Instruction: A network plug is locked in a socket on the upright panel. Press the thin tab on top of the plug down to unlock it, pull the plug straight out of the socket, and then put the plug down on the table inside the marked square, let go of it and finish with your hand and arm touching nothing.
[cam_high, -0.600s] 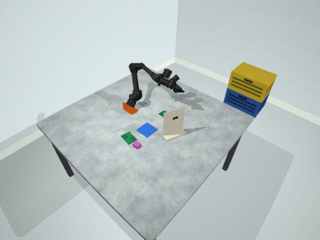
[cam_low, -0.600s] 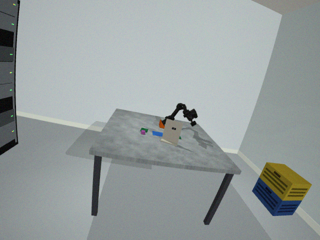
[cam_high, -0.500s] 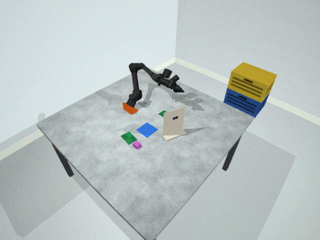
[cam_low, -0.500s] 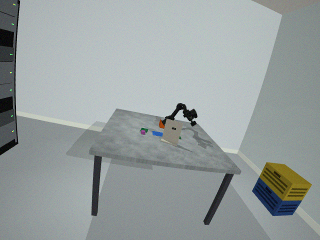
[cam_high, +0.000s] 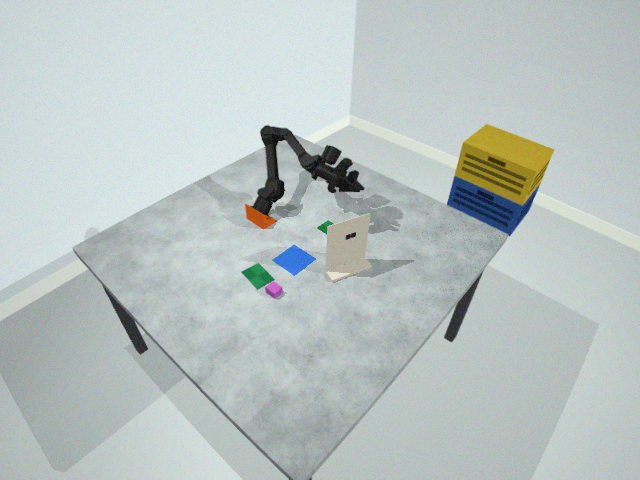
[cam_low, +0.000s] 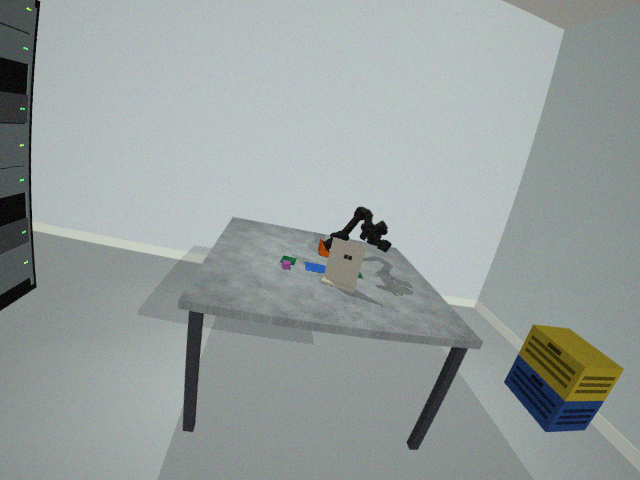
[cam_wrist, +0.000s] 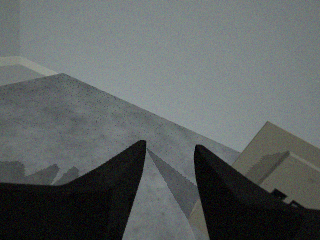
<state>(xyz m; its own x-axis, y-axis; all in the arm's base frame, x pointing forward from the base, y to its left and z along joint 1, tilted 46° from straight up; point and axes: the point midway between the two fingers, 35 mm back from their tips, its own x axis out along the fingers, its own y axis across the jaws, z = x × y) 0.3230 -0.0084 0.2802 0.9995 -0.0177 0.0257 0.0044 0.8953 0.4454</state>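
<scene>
Your black, jointed arm (cam_high: 271, 160) (cam_low: 351, 224) rises from beside an orange plate (cam_high: 260, 217) (cam_low: 323, 248) at the far side of the grey, mottled table (cam_high: 310, 351) (cam_low: 258, 289) (cam_wrist: 100, 110). It bends right, and you have the black claw (cam_high: 361, 188) (cam_low: 385, 246) (cam_wrist: 170, 148) in the air above the table. Its fingers stand apart with a fairly narrow gap, and you have nothing between them.

In the top view, the upright cream panel (cam_high: 343, 253) (cam_low: 338, 268) (cam_wrist: 250, 155) stands nearer than the claw, well apart from it. You see two small dark squares (cam_high: 351, 236) (cam_low: 347, 257) (cam_wrist: 279, 194) on the panel, side by side. You cannot tell from these views where the plug sits or whether its tab is down.

Left of the panel, you have a flat blue square (cam_high: 294, 259) (cam_low: 314, 267) on the table. Farther left lies a flat green square (cam_high: 257, 275) (cam_low: 288, 259), with a small magenta block (cam_high: 273, 289) (cam_low: 286, 265) just beside it on the near side. Another green patch (cam_high: 325, 226) (cam_low: 360, 275) lies partly hidden behind the panel.
</scene>
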